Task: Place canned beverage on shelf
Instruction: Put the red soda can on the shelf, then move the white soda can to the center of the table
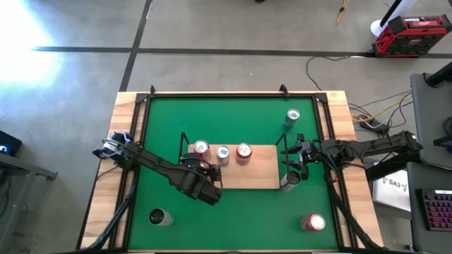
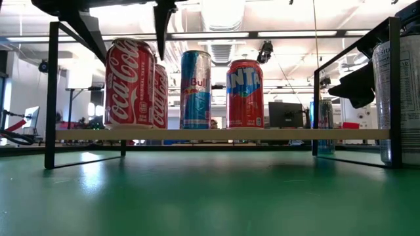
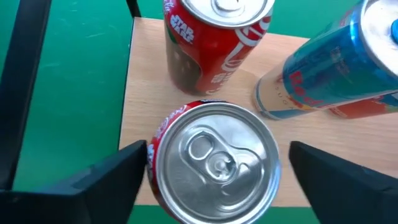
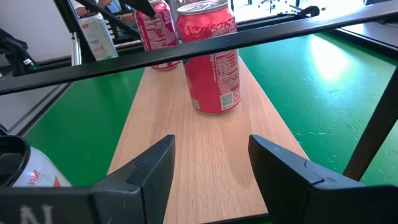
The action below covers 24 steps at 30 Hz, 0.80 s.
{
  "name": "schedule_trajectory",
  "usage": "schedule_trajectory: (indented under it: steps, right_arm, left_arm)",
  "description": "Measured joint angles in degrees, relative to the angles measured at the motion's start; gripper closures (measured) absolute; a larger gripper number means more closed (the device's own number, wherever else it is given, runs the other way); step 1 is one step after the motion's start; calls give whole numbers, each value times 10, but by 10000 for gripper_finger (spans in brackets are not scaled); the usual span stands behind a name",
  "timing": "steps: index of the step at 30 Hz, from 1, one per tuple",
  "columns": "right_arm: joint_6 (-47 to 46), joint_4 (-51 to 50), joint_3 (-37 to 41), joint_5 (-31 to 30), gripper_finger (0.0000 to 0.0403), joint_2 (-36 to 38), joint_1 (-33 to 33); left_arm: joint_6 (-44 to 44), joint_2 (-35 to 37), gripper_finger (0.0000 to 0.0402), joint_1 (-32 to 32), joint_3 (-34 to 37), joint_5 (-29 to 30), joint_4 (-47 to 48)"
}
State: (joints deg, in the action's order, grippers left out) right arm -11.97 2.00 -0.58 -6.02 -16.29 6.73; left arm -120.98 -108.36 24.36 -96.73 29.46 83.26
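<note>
left gripper (image 3: 214,168) is spread wide around the Coke can (image 3: 214,163) standing upright on the shelf (image 1: 263,173) (left end), so lifting straight up should clear it.

I work in a big lab or workshop room. The bare gray floor (image 1: 233,28) has loose cables (image 1: 367,113) on it and a red toolbox (image 1: 412,35). Long ceiling lights (image 2: 298,34) shine above, and a keyboard (image 1: 438,208) sits beside my table (image 1: 127,106).
</note>
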Motion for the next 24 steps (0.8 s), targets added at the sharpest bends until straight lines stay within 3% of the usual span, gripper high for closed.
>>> schedule_trajectory:
  steps: [5, 11, 17, 20, 24]
  right_arm:
    - [0, 0, 0, 0, 207, 0, 0]
    - [0, 0, 0, 0, 207, 0, 0]
    - [0, 0, 0, 0, 207, 0, 0]
    - [0, 0, 0, 0, 207, 0, 0]
    - [0, 0, 0, 0, 207, 0, 0]
  left_arm:
    - [1, 0, 17, 1, -7, -5, 7]
    - [9, 0, 4, 14, -63, -45, 35]
    - [66, 0, 9, 49, -105, -65, 37]
    - [84, 0, 9, 82, -115, -32, 45]
    - [74, 4, 9, 139, -110, 56, 66]
